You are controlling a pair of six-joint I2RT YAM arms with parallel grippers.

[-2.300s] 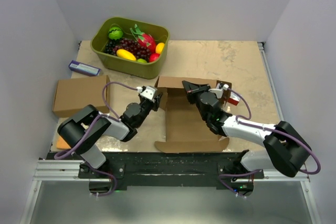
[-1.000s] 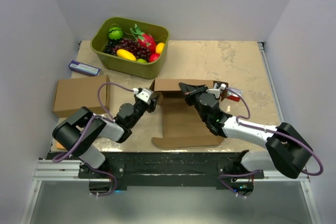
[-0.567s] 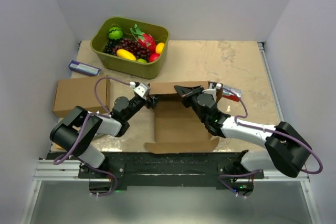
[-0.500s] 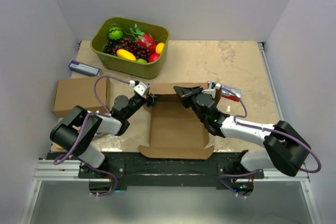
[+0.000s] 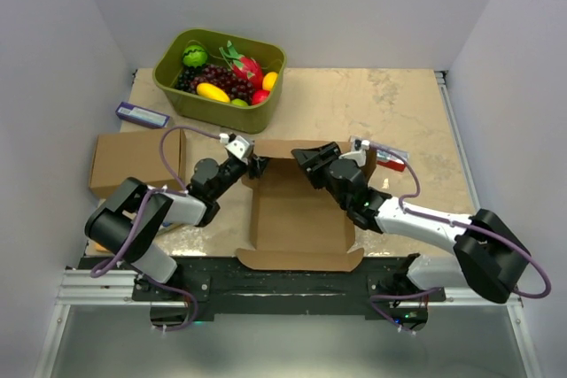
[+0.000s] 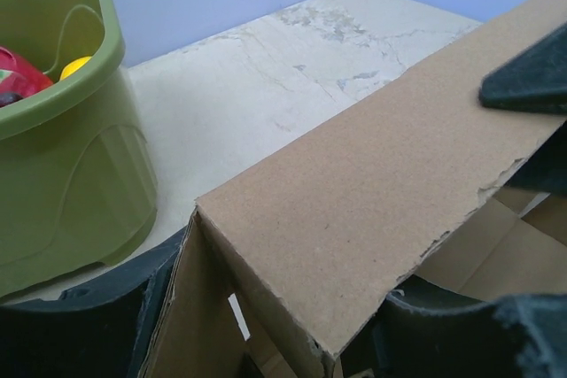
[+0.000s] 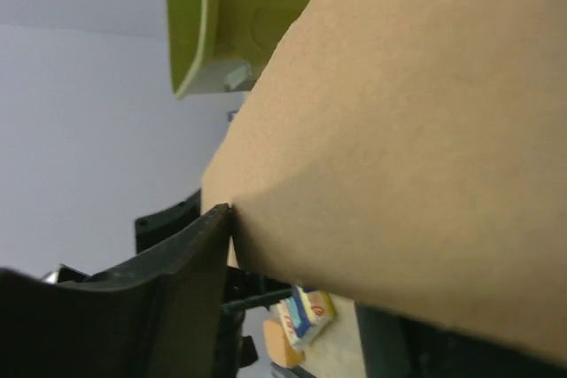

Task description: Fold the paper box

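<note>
The paper box (image 5: 297, 214) lies open in the middle of the table, its lid flap toward the near edge and its far wall raised. My left gripper (image 5: 254, 165) is shut on the box's far left corner. In the left wrist view that corner (image 6: 372, 183) fills the space between my fingers (image 6: 80, 325). My right gripper (image 5: 304, 158) sits at the far wall with its jaws spread apart. In the right wrist view the cardboard wall (image 7: 425, 130) stands between the open fingers (image 7: 177, 289), its edge against one of them.
A green tub of fruit (image 5: 220, 77) stands at the back left. A second brown box (image 5: 135, 161) sits at the left, with a small blue box (image 5: 142, 115) behind it. A red and white packet (image 5: 385, 158) lies just right of the right gripper.
The box has slid left and toward the near edge, carried by the right gripper. The right gripper, shut on the far wall before, now has its jaws apart.
</note>
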